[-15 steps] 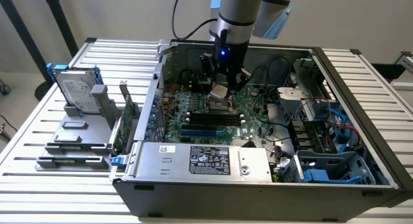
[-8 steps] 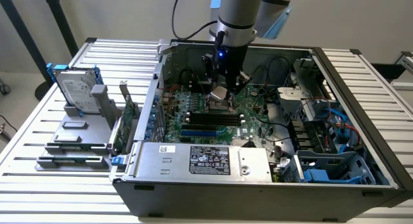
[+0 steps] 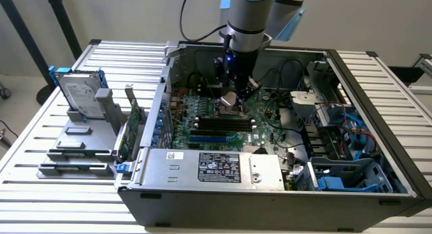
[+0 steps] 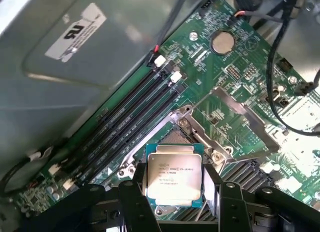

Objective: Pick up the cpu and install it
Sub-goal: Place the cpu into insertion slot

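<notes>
The cpu (image 4: 174, 176), a small square chip with a shiny silver top and printed text, sits between my gripper's (image 4: 176, 197) two black fingers (image 4: 134, 204), which are shut on its sides. It hangs just above the open metal-framed socket (image 4: 176, 138) on the green motherboard (image 4: 235, 67); the socket's hinged plate (image 4: 240, 114) is swung aside. In the exterior view the arm reaches down into the open computer case (image 3: 378, 193), and the gripper (image 3: 230, 101) holds the tilted cpu (image 3: 229, 98) close over the board's centre.
Black memory slots (image 3: 223, 124) lie beside the socket, with the grey power supply (image 3: 216, 166) in front of them. Black cables (image 3: 290, 72) cross the case's far side. Outside the case, on the exterior view's left, a grey rack (image 3: 74, 143) holds a hard drive (image 3: 81, 95) and green cards (image 3: 135, 120).
</notes>
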### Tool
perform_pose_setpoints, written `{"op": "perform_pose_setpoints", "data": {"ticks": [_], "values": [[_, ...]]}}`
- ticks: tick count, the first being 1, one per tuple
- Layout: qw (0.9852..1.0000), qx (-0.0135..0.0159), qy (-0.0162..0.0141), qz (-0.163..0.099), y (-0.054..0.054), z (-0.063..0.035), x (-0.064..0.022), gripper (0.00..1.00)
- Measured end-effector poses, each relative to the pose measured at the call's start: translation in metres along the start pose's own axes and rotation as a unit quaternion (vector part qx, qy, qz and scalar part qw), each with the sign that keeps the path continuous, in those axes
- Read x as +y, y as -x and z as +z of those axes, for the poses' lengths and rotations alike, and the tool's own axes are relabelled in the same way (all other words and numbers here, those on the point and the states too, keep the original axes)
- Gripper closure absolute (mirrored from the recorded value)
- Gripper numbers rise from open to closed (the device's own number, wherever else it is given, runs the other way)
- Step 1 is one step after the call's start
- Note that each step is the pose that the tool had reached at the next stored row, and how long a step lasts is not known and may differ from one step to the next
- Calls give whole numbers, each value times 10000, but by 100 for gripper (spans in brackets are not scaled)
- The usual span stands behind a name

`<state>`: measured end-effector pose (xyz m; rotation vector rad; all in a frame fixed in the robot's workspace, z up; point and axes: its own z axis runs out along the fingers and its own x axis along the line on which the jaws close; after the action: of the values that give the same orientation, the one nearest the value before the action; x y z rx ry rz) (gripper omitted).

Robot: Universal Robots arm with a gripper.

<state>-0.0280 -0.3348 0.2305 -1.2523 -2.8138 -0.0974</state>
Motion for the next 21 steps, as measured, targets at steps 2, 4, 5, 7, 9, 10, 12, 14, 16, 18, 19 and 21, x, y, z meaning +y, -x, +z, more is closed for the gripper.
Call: {"op": "perform_pose_setpoints", "data": {"ticks": [2,4,5,7,9,10,12,14,16,18,19,21], "values": [[9998,-6,15,184,1,16,0,46],[9993,-12,29,364,2,26,-1,46],[9990,-15,36,453,3,29,-1,46],[9980,-20,49,634,3,34,-1,46],[9967,-24,62,805,3,36,-1,46],[9961,-25,67,885,3,37,0,46],[9946,-26,73,1034,3,37,-1,46],[9931,-26,79,1168,3,37,-1,46],[9914,-28,86,1303,3,37,-1,46],[9897,-29,94,1431,3,37,-1,46],[9887,-30,98,1493,3,37,-1,46],[9868,-34,106,1613,2,37,-2,46]]}}
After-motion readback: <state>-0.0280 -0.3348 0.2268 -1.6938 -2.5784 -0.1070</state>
